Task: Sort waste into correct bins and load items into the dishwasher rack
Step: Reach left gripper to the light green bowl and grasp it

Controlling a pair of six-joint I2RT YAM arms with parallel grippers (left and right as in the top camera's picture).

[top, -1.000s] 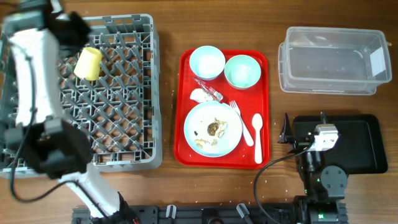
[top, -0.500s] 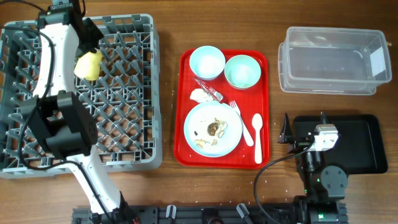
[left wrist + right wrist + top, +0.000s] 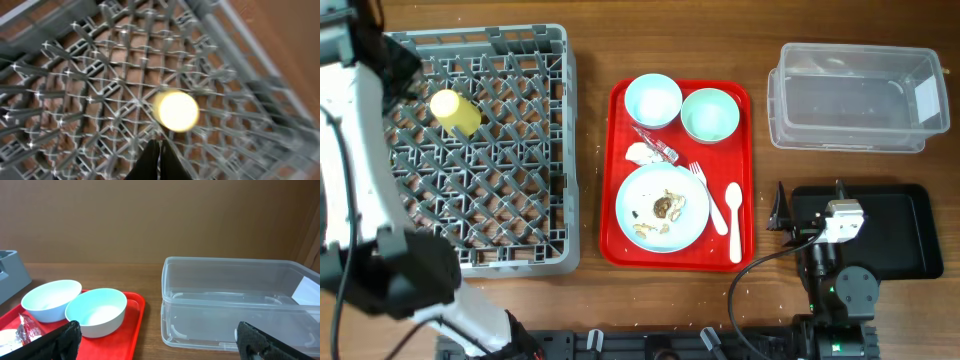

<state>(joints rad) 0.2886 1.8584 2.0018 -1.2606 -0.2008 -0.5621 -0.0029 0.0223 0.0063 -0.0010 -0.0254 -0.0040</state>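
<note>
Yellow against grey: the small yellow cup (image 3: 455, 110) sits tilted among the upright pegs in the far middle part of the dishwasher rack (image 3: 570, 150), which fills the left end of the tabletop. Your left fingers (image 3: 156, 156) are pressed together with nothing between them, hanging above the grid just beside the cup and not touching it; the left wrist view is blurred.

At the middle of the tabletop, the red serving tray (image 3: 742, 150) carries the rest. The light blue bowl (image 3: 653, 100) and pale green bowl (image 3: 710, 115) stand side by side along its far edge. Below them lie the red snack wrapper (image 3: 658, 145) and the white tissue (image 3: 640, 154), touching each other at the rim of the pale blue plate (image 3: 638, 190), where brownish food scraps (image 3: 665, 208) and rice remain. The white fork (image 3: 705, 195) rests partly on the plate's right rim, with the white spoon (image 3: 734, 215) just beside it.

Near the far right corner stands the clear tub (image 3: 850, 48); the black tray (image 3: 895, 235) lies along the near right edge. Your right fingers (image 3: 62, 340) are spread wide with nothing in them, at the black tray's left end, facing the tub.
</note>
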